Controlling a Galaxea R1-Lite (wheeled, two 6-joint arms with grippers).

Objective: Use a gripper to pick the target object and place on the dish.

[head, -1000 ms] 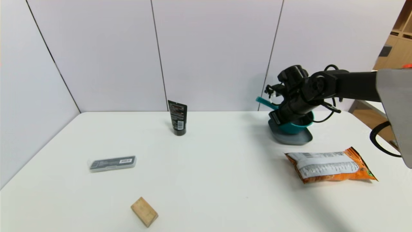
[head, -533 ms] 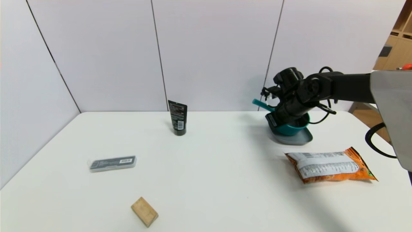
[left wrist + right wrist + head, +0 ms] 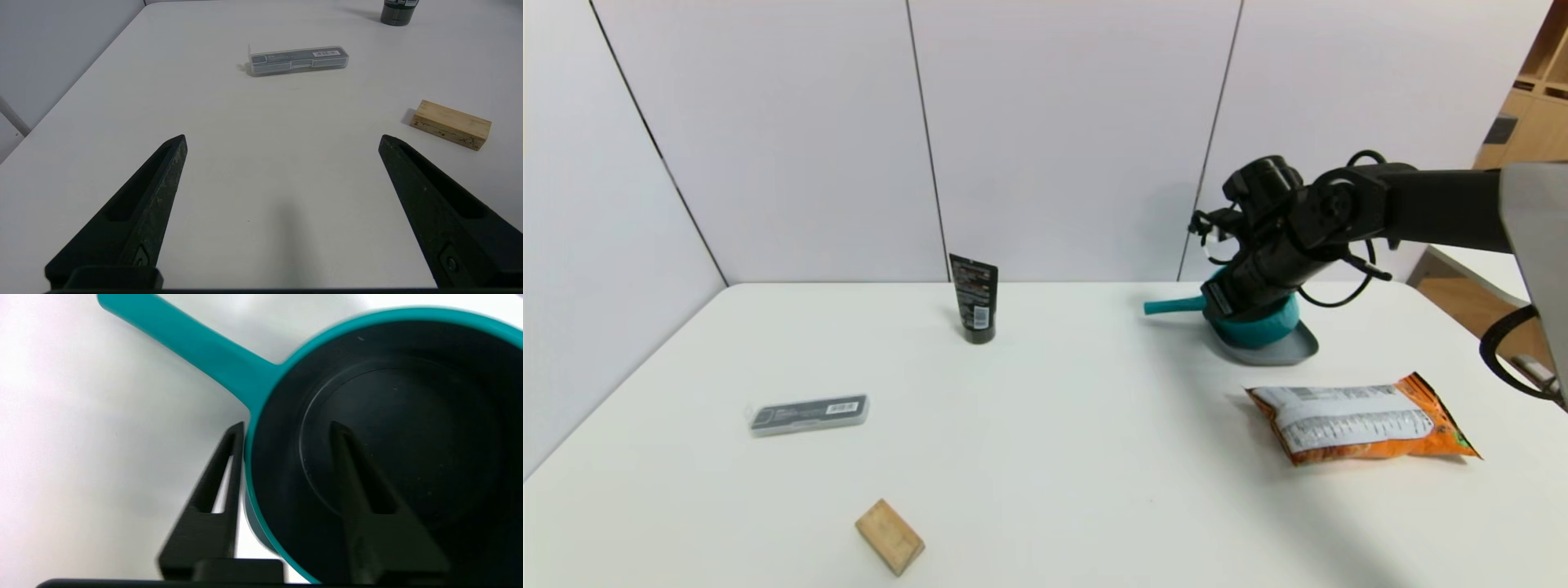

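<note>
**Saucepan was on the dish, right gripper straddling its rim**

So the teal saucepan (image 3: 1255,324) sat on the grey dish (image 3: 1290,350), way out around 2 o'clock on the white table (image 3: 1045,457). Its handle stuck out toward 9 o'clock, roughly level. The right gripper (image 3: 286,428) hung right over the pan with the jaws parted some: one finger (image 3: 222,473) outside the wall just by the handle root, the other down in the dark interior. From the wrist view the fingers stood apart from the wall rather than pinching it, though the outer one was very close to the rim.

The left gripper (image 3: 282,139) was parked low over the near-left table, spread wide, holding nothing.

Other stuff: black tube (image 3: 974,298) standing at about 12 o'clock, orange snack bag (image 3: 1360,417) just nearer than the dish, clear case (image 3: 808,413) at 9 o'clock, and a wooden block (image 3: 889,536) at about 7.
</note>
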